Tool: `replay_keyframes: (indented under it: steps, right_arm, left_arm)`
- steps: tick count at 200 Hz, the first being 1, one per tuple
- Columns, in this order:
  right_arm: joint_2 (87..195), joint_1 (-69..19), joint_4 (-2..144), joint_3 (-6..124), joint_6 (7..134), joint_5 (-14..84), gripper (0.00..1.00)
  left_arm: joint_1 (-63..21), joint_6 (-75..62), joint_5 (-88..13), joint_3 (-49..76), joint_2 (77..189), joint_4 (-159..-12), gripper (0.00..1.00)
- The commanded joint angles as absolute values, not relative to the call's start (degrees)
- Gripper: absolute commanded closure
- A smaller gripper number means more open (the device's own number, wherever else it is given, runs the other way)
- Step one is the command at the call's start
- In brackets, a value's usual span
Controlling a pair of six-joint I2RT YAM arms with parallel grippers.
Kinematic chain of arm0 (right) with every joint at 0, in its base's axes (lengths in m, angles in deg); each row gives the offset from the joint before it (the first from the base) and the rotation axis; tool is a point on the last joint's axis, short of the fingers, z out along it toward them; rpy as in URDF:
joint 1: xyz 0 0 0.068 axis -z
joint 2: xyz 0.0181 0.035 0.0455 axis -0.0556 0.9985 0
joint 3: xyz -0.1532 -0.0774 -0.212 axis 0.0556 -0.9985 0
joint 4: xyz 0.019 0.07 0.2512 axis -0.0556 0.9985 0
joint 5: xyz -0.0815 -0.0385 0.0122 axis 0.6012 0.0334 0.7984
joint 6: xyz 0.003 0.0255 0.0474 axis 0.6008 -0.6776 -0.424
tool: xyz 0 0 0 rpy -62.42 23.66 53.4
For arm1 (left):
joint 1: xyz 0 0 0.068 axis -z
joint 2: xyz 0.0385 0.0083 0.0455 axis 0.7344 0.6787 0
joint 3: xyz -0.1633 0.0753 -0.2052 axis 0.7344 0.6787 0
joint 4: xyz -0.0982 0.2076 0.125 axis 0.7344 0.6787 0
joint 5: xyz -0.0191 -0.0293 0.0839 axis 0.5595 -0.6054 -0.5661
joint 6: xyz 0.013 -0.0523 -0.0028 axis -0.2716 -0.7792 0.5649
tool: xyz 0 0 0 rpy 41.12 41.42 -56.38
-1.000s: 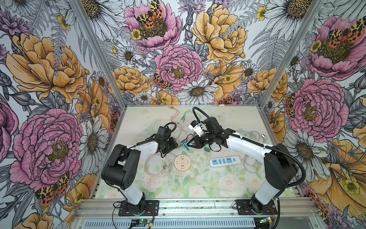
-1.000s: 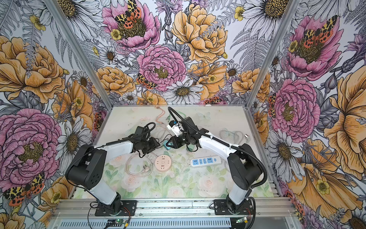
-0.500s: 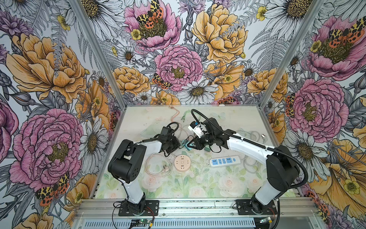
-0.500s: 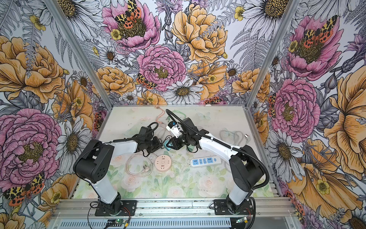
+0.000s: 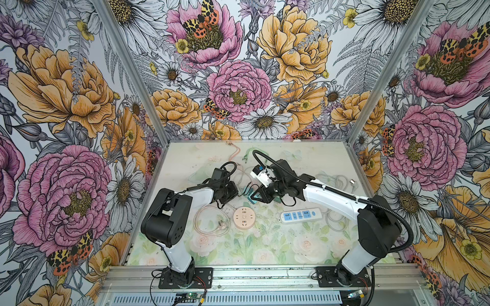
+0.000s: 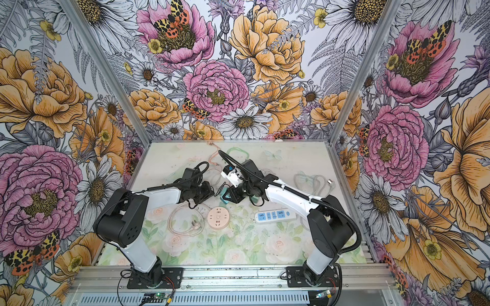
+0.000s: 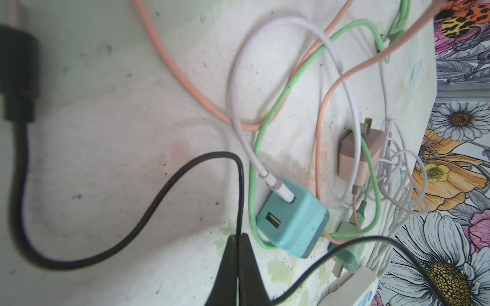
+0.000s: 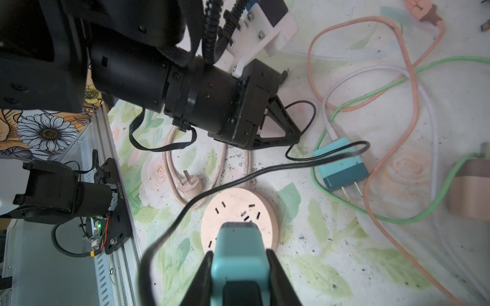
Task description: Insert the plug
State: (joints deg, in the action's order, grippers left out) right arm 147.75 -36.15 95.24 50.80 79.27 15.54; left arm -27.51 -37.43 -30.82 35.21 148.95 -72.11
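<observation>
Plug [image 8: 238, 245] in right end effector [image 8: 239, 253], black cable [image 8: 265, 171] trailing past round socket [image 8: 233, 202]

The walls [image 5: 238, 87] have big pink, orange and white flowers. The table [image 5: 265, 254] is pale, with faint green leaves and pink roses. The round socket [image 5: 243, 217] is peach. The power strip [image 5: 301, 216] is white and blue. The plug [image 8: 238, 254] is teal. Also a black wire [image 7: 18, 172], green wire [image 7: 252, 185], peach wire [image 7: 171, 62] and light purple wire [image 7: 232, 100].
</observation>
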Motion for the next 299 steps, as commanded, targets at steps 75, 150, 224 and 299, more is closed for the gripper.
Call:
replay_keyframes:
  steps: [75,150,224,299]
  right_arm:
    - [150.74,-43.95,101.13,59.26,85.01,25.08,1.00]
    - [157.78,-49.00,101.06,62.68,63.09,31.85,1.00]
    - [163.16,-54.80,107.63,68.28,50.21,46.11,1.00]
    - [164.77,-56.03,109.22,69.06,43.20,53.48,1.00]
  left_arm:
    - [-37.19,-26.07,-39.22,30.93,133.07,-55.44,1.00]
    - [-43.38,-22.52,-44.22,32.80,133.17,-54.34,1.00]
    - [-43.78,-20.89,-46.70,32.27,138.55,-56.51,1.00]
    - [-47.36,-20.21,-43.20,32.89,140.67,-59.85,0.97]
